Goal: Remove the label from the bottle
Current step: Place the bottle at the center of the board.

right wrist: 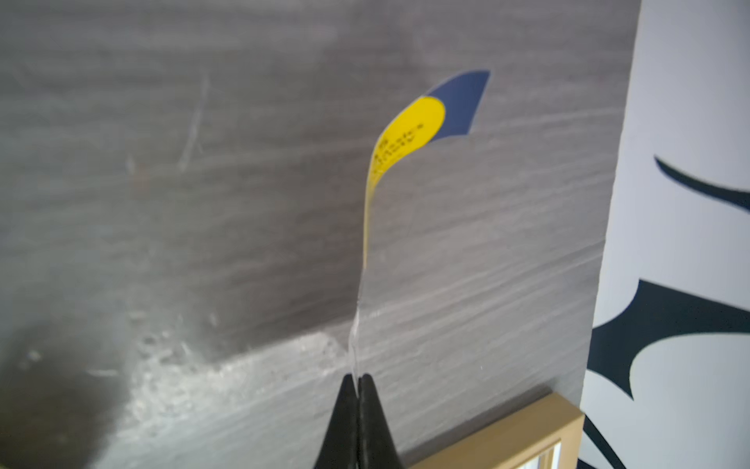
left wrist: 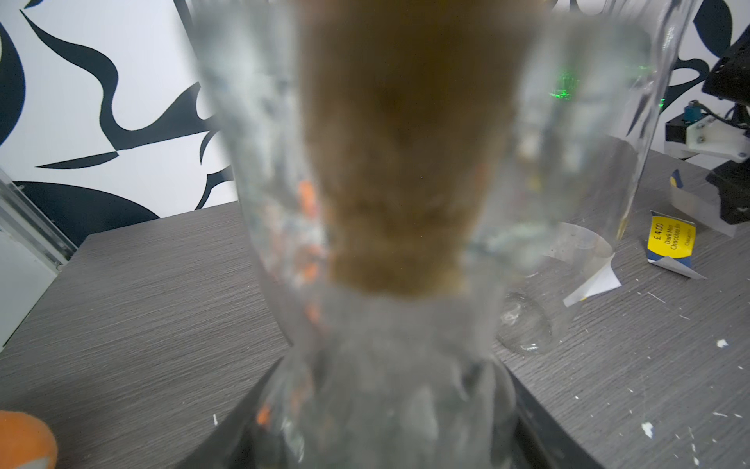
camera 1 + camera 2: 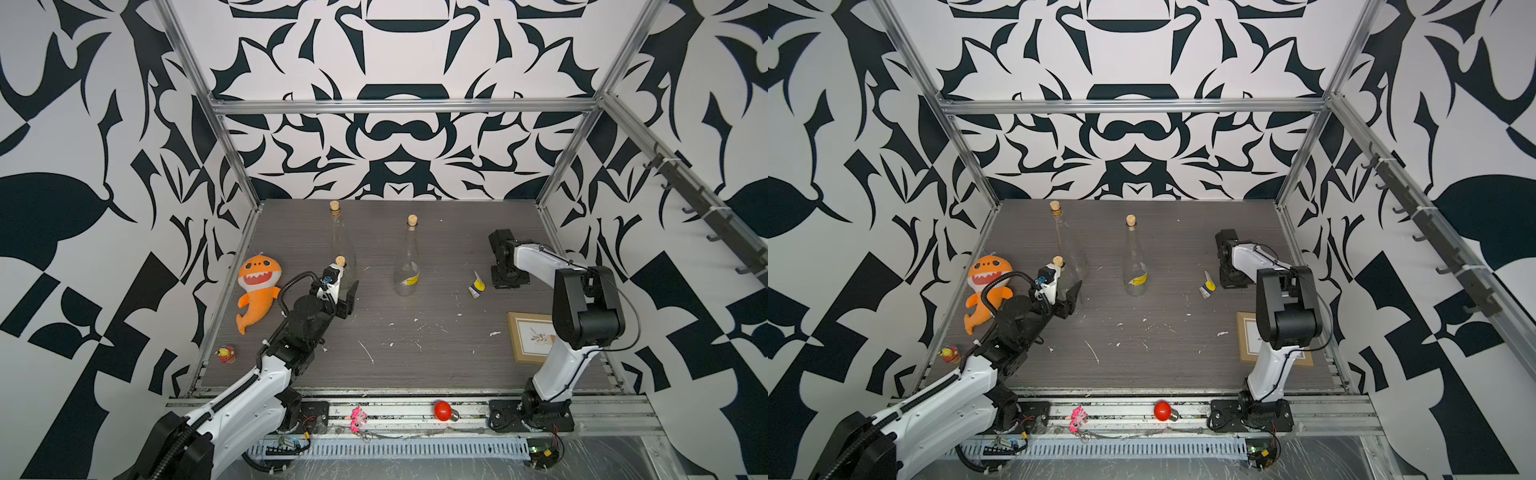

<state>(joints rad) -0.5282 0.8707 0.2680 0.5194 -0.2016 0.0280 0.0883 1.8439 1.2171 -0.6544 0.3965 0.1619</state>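
Observation:
My left gripper [image 3: 348, 293] is shut on a clear corked bottle [image 3: 341, 274] at the table's left; its cork [image 2: 406, 162] fills the left wrist view between the dark fingers [image 2: 539, 430]. No label shows on this bottle. My right gripper [image 1: 358, 383] is shut on the clear edge of a yellow and blue label [image 1: 410, 134], which hangs free of any bottle. In both top views this label [image 3: 478, 286] is at the right, just above the table. A second corked bottle [image 3: 407, 266] stands mid-table with a yellow label [image 3: 412, 280], one corner peeled up.
A third corked bottle [image 3: 343, 245] stands just behind the held one. An orange shark plush [image 3: 257, 286] lies at the left and a framed picture [image 3: 530, 336] under my right arm. Paper scraps [image 3: 365, 351] dot the table. A red bulb [image 3: 444, 410] lies on the front rail.

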